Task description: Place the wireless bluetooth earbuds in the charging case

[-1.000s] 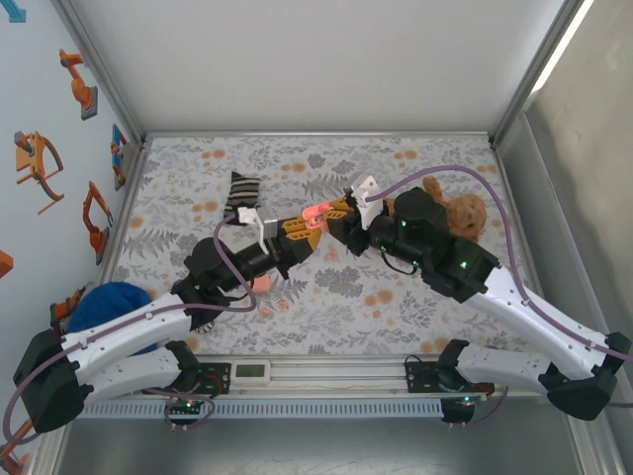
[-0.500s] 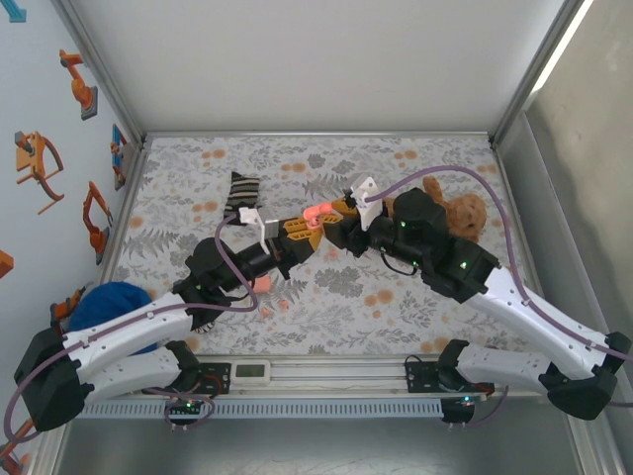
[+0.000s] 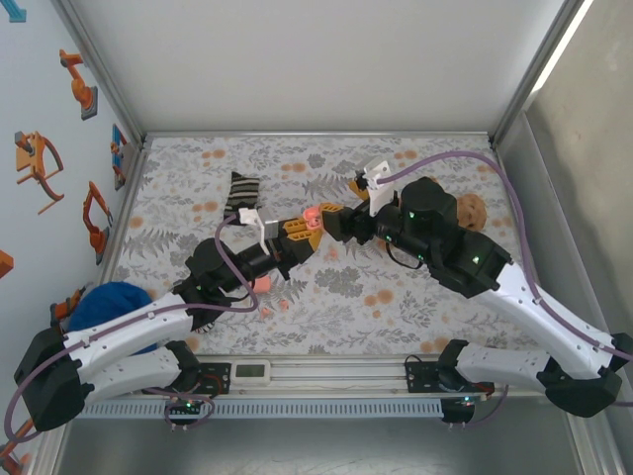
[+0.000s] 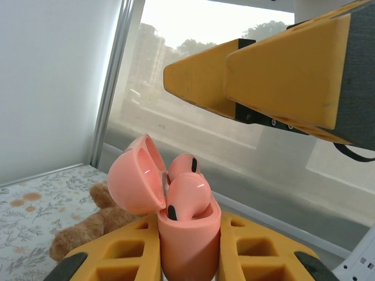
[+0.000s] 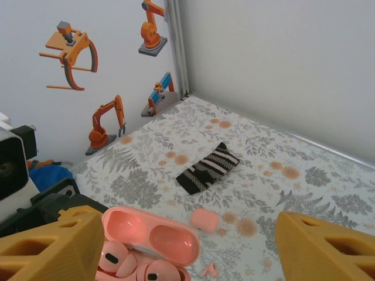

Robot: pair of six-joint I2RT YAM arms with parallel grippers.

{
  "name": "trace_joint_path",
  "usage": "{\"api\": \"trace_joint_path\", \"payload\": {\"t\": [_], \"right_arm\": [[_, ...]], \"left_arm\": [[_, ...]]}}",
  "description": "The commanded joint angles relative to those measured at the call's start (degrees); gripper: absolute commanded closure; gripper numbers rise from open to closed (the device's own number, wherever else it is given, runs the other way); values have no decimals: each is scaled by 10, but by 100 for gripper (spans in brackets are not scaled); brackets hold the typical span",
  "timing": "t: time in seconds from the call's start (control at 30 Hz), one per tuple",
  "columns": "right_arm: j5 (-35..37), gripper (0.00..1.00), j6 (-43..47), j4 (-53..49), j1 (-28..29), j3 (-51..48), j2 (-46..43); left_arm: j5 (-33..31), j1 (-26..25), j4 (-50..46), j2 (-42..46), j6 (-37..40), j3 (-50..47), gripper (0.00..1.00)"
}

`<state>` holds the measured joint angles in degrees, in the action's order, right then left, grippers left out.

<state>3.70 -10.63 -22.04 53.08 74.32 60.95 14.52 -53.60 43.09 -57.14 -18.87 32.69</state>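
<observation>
**Over the middle of the worktop: case pinched, buds sitting in it**

Up above the floral worktop (image 3: 415, 297), the left claw (image 3: 309, 222) was clamped on the pink charging case (image 4: 188, 237), holding it upright off the cloth. Its lid (image 4: 136, 182) was flipped back, and two earbuds (image 4: 188, 192) sat in the wells, tops poking out over the rim.

The right claw (image 5: 190, 225) hung right by the open case with its orange fingers (image 5: 55, 246) spread wide and nothing between them. From the left wrist cam those fingers loomed over the case, close but not touching it.

Other stuff lying around:
- a second pink case (image 5: 204, 219), shut, flat on the cloth by the left arm
- a loose pink nub (image 5: 208, 270) near it, too small to make out properly
- a striped sock (image 3: 240, 190) further back on the left, well apart from the claws
- a teddy bear (image 3: 473, 210) on the right, mostly hidden behind the right arm
- a blue bundle (image 3: 109, 305) at the near left edge, tucked by the left arm

Robot arm stickers (image 5: 73, 50) were on the left wall.
</observation>
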Motion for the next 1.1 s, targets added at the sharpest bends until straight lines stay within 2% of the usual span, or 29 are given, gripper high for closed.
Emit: {"api": "trace_joint_path", "payload": {"t": [0.0,0.13,0.27,0.47,0.7,0.9,1.07], "right_arm": [[18,20,-19,-7,2,13,-11],[8,9,-33,-12,-5,12,-17],[-46,1,-59,-19,-36,7,-20],[-145,1,-109,-13,-99,-13,-19],[-320,1,-192,52,-181,-63,-21],[-395,1,-249,127,-199,-105,-24],[-432,1,-285,174,-200,-121,-15]], "left_arm": [[-2,-3,24,10,-7,-7,100],[-1,-3,19,15,-6,-8,100],[-4,-3,5,23,-2,-7,100],[-10,-3,-16,37,6,-9,100],[-8,-3,-39,53,13,-5,100],[0,1,-44,62,25,-8,100],[27,23,-18,69,2,-22,100]]}}
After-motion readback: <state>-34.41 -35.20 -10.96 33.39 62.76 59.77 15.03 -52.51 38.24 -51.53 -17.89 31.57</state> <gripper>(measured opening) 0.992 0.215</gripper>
